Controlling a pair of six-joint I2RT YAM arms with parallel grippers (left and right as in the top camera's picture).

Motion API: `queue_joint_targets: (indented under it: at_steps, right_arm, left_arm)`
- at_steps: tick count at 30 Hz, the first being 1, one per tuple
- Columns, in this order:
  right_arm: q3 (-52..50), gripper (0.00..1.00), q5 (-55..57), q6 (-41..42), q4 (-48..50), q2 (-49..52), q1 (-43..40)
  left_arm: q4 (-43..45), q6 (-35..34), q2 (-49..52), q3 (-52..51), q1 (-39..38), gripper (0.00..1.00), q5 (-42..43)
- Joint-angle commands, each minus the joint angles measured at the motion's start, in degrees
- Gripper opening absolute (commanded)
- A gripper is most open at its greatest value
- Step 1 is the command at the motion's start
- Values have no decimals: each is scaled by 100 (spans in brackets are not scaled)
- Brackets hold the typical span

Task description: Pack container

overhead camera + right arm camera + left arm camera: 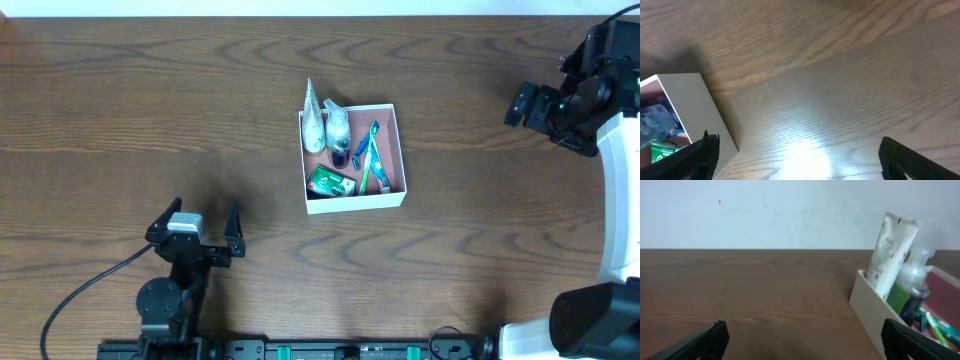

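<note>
Both pairs of jaws stand spread and empty, well apart from the container (355,203) holding a tube (314,120), a bottle (338,128) and a green packet (330,181).

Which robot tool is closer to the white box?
Left. From overhead, the left tool sits lower-left of the container; the right tool is farther away, to its upper right.

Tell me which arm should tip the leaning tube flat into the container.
Left, probably. The tube leans on the container's wall nearest the left gripper, which is open and faces that side. The right gripper, also open, sits beyond the opposite wall.
</note>
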Motion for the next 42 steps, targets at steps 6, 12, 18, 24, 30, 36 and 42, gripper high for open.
queue_joint_targets:
  at_steps: [6,12,18,24,30,36,42]
  right_arm:
    - [39,99,-17,-55,-2,13,7]
    - [39,99,-17,-55,-2,13,7]
    - [39,99,-20,-55,-2,13,7]
    - [39,99,-17,-55,-2,13,7]
    - [39,99,-20,-55,-2,13,7]
    - [37,99,74,-210,-33,9,17]
    - [-330,99,227,-402,83,-695,275]
  left_arm:
    - [-31,125,-179,-398,28,98,-98]
    - [-22,120,-153,-396,28,98,-92]
    - [-22,120,-151,-396,28,98,-92]
    - [-24,120,-149,-396,28,98,-92]
    - [-22,122,-146,-396,28,98,-92]
    - [-22,120,-146,-396,28,98,-92]
    - [-22,120,-138,-396,28,98,-92]
